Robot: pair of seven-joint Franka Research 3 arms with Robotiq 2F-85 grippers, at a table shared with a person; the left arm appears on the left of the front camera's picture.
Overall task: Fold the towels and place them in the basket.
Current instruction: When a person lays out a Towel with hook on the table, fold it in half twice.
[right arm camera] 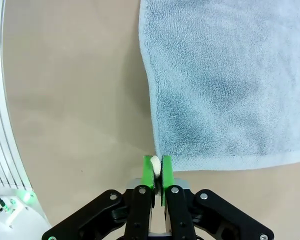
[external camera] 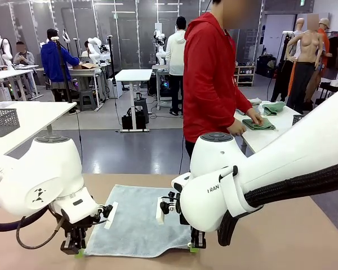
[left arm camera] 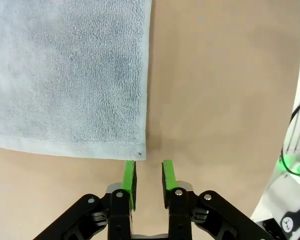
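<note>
One pale blue-grey towel (external camera: 138, 222) lies flat on the tan table between my two arms. My left gripper (external camera: 73, 249) stands at its near left corner. In the left wrist view the left gripper (left arm camera: 148, 167) has its green pads a little apart with nothing between them, and the corner of the towel (left arm camera: 70, 75) lies just ahead of the fingertips. My right gripper (external camera: 196, 246) is at the near right corner. The right wrist view shows the right gripper (right arm camera: 157, 161) shut on the corner of the towel (right arm camera: 225, 80), with a pale bit of cloth pinched between the pads. A dark wire-mesh basket (external camera: 3, 121) stands on a white table at far left.
A person in a red hoodie (external camera: 211, 73) stands beyond the far edge, hands on green cloths (external camera: 259, 124) on a white side table (external camera: 270, 135). Bare tan tabletop (external camera: 281, 236) lies around the towel.
</note>
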